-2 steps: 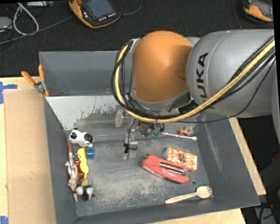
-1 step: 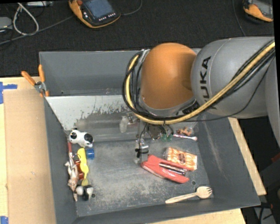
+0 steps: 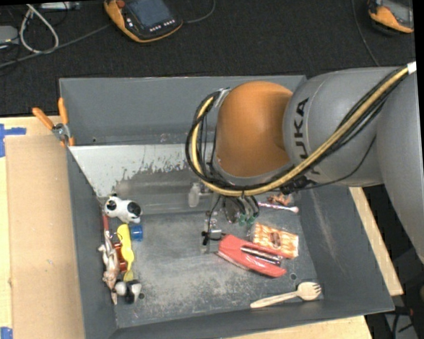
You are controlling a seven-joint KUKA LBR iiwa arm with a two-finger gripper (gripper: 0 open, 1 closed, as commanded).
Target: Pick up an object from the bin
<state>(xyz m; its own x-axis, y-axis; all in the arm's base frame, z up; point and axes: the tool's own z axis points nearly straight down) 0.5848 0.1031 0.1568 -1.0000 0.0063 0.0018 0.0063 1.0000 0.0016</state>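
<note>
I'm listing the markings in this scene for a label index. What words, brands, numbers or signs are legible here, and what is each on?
"KUKA": on the grey robot arm, running along its side, partly crossed by a cable.
Orange-and-white patterned packet in the bin's right part: print too small to read.
Orange-edged handheld device with a dark screen beyond the bin: too blurred to read.
Nothing else is legible.

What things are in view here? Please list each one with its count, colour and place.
bin: one, grey, centre
toy animal: one, black and white, by the left wall
heap of small things: several, mixed colours, along the left wall
flat long thing: one, red and black, floor right of middle
packet: one, orange patterned, beside the red thing's right end
fork: one, pale, near the front wall
devices: two, orange and black, beyond the bin
arm: one, grey with orange cover, from the right
tool: one, dark, above the floor's middle
</note>
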